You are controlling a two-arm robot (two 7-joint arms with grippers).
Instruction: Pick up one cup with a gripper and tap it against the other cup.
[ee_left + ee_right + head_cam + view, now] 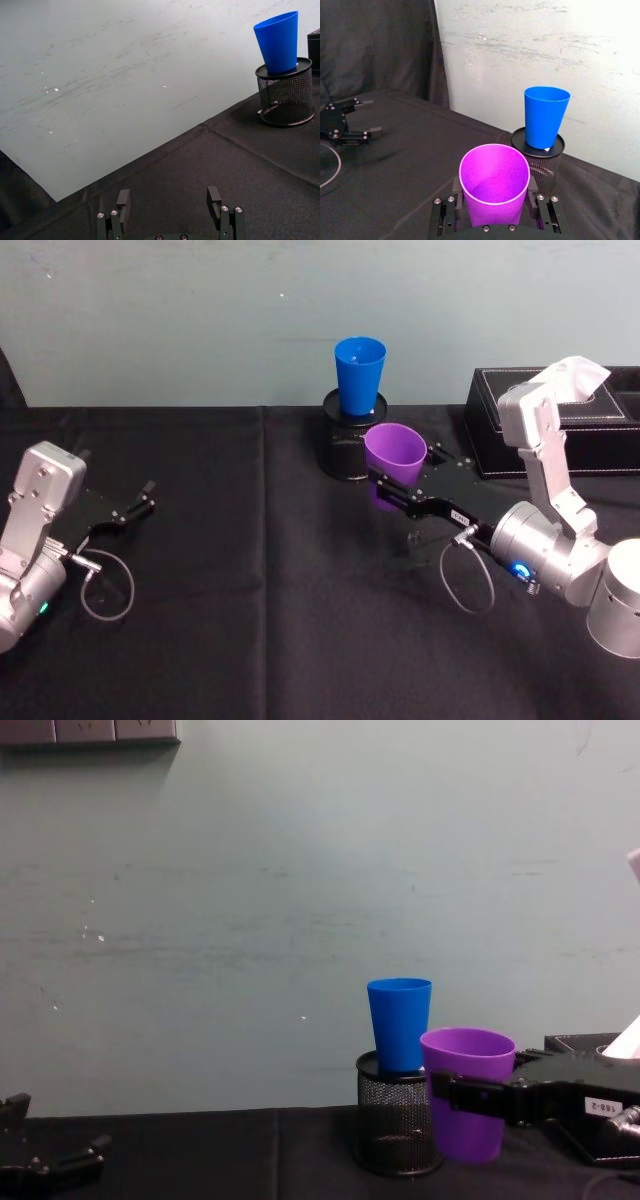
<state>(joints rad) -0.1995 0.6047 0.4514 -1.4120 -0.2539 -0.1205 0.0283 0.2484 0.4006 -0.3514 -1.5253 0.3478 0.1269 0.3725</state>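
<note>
The purple cup (394, 454) (493, 185) (467, 1105) is held upright just above the table, with my right gripper (397, 488) (495, 210) (468, 1098) shut on its wall. It hangs just in front of and slightly right of the blue cup (359, 374) (278, 40) (544, 116) (399, 1022), which stands upright on top of a black mesh pen holder (343, 440) (285, 95) (543, 162) (392, 1125). I cannot tell if the two cups touch. My left gripper (138, 502) (169, 202) (355, 120) rests open and empty at the table's left.
A black box (560, 420) (595, 1050) stands at the back right, behind my right arm. Black cloth (250, 620) covers the table and a pale wall (250, 900) rises behind it.
</note>
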